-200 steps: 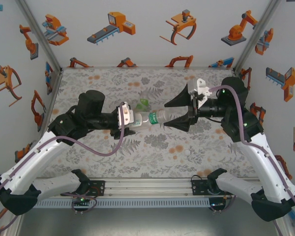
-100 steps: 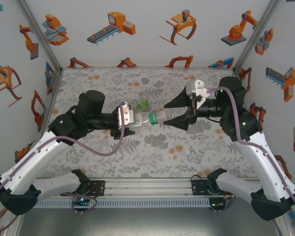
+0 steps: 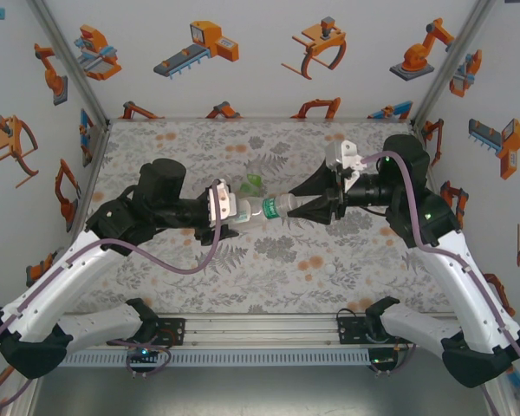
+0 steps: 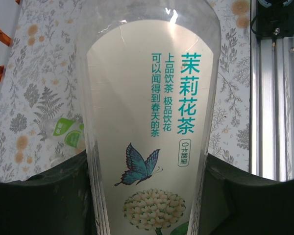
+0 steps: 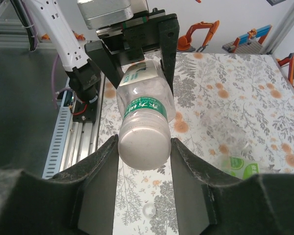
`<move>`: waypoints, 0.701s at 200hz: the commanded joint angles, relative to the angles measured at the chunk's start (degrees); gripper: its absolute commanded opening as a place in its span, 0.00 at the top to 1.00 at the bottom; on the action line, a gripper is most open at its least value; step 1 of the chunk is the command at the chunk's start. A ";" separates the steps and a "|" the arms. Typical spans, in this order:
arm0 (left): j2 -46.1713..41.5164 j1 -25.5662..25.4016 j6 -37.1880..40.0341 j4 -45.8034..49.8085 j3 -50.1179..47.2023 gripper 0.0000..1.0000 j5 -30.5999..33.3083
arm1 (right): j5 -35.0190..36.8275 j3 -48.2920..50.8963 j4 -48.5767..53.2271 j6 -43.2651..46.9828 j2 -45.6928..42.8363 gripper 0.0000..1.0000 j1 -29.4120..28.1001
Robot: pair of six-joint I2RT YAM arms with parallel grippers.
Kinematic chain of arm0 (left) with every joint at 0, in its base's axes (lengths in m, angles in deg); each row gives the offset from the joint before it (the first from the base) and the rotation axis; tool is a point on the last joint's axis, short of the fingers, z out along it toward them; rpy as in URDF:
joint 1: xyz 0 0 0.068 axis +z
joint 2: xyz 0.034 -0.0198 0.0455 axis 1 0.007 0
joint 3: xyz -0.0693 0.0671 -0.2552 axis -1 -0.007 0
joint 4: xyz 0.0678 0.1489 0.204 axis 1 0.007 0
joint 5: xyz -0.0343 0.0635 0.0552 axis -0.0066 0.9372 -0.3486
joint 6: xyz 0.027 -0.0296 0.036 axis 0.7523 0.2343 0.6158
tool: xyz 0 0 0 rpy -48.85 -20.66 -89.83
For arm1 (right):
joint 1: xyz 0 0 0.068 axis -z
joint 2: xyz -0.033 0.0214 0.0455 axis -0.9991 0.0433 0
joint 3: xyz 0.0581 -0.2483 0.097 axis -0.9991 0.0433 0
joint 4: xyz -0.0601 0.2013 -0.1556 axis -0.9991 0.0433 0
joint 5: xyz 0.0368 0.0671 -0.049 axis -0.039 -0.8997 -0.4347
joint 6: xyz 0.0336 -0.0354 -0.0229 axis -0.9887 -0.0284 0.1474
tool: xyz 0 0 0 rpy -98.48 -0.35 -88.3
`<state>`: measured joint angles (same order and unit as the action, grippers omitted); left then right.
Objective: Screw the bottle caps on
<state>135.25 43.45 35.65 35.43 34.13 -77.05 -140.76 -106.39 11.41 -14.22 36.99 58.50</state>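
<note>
Floral-print counter (image 3: 329, 251), mid-frame: left gripper (image 3: 239, 211) jaws clamped on clear plastic bottle with green label band (image 3: 267, 207), held aloft, long axis left-right. Right gripper (image 3: 295, 206) jaws narrowly bracket its right-hand end, lined up along that axis; contact can't tell.

The left arm (image 3: 61, 286) and right arm (image 3: 468, 277) match: glossy white shells on the lower links, bulky black joint housings above, black clamps at the bases. A purple cable (image 3: 169, 264) trails along each one (tiny green lights (image 3: 431, 217) glow on the right arm's black housings). A white block (image 3: 218, 204) sits at each wrist. The fingers (image 5: 95, 166) of the right gripper (image 5: 144, 152) are matte black wedges with a grainy surface; those of the left gripper (image 4: 147, 205) look equally dark
</note>
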 commanded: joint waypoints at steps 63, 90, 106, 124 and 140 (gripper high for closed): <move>2.65 -0.32 0.04 -3.32 2.67 1.00 3.23 | 16.27 6.38 -6.11 -45.43 -3.69 1.00 0.10; 2.83 -0.35 -0.04 -4.73 2.28 1.00 5.49 | 23.34 6.01 0.16 -59.52 -4.28 1.00 0.10; 2.76 -0.45 -0.08 -5.26 2.00 1.00 5.96 | 24.18 4.35 4.67 -67.96 -2.78 1.00 0.10; 2.90 -0.43 -0.11 -5.40 1.84 1.00 6.19 | 22.84 2.53 9.23 -77.11 -0.07 1.00 0.10; 2.86 -0.52 -0.11 -5.42 1.79 1.00 6.50 | 21.64 0.89 14.47 -82.63 2.18 1.00 0.10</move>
<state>138.14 42.81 35.60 35.52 34.56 -72.90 -117.72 -103.04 14.03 -78.76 36.09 59.09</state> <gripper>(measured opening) 0.562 0.411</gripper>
